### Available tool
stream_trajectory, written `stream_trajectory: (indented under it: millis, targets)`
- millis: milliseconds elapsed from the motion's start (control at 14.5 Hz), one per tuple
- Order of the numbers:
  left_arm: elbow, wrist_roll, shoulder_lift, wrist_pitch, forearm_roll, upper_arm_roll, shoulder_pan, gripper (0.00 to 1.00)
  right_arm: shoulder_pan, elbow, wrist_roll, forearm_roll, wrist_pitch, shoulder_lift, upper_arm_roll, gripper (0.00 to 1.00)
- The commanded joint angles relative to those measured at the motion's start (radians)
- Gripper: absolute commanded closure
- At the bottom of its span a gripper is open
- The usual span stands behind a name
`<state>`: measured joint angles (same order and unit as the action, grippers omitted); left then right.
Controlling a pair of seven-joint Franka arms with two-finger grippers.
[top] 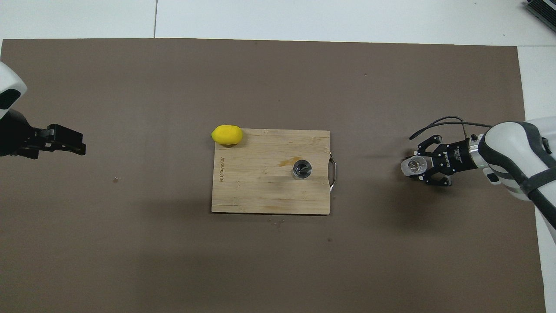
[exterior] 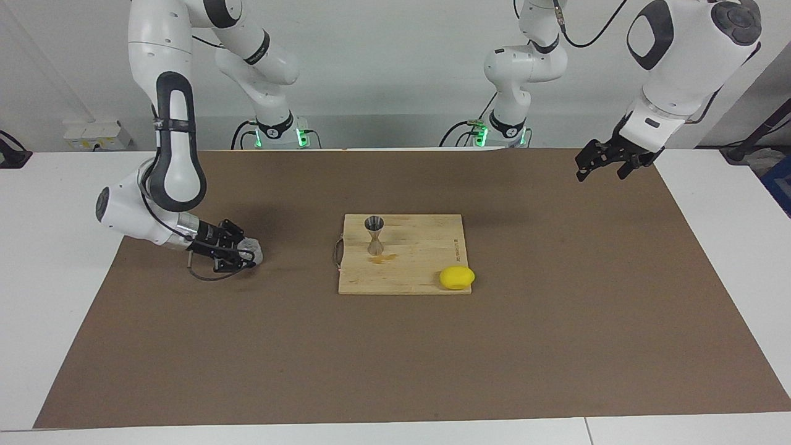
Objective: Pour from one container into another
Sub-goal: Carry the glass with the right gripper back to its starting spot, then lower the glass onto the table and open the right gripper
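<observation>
Right gripper low at the right arm's end of the counter, fingers around clear cup. Jigger upright on cutting board. Open fingers, leave cup on mat. Left gripper waits, fingers apart, empty.

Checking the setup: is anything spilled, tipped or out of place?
One oddity: a small orange-brown stain marks the cutting board beside the upright jigger, like a spill. The lemon overhangs a board corner. The right gripper is at the clear cup on the mat; the left gripper waits.
</observation>
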<state>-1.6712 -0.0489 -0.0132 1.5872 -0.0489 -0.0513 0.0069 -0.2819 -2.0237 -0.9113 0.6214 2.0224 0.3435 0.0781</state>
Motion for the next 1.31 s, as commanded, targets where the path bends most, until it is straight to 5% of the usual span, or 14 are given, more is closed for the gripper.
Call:
stream_trajectory:
  millis: [0,415,761,1245]
  targets:
    - [-0.009,-0.002,-0.011,0.01,0.018,-0.005,0.004,0.0,-0.02,-0.003,0.005,0.031,0.012,-0.004,0.008,0.0]
    - [-0.007,-0.012,-0.011,0.005,0.018,-0.007,-0.012,0.0,-0.088,-0.012,0.006,0.012,0.012,-0.047,0.003,0.0]
    - [-0.007,-0.006,-0.014,-0.007,0.017,-0.005,-0.011,0.0,-0.08,-0.041,0.135,-0.136,0.006,-0.136,0.006,0.0]
    - [-0.007,-0.006,-0.014,-0.007,0.018,-0.005,-0.011,0.0,0.085,0.019,0.506,-0.414,0.001,-0.19,0.012,0.0]
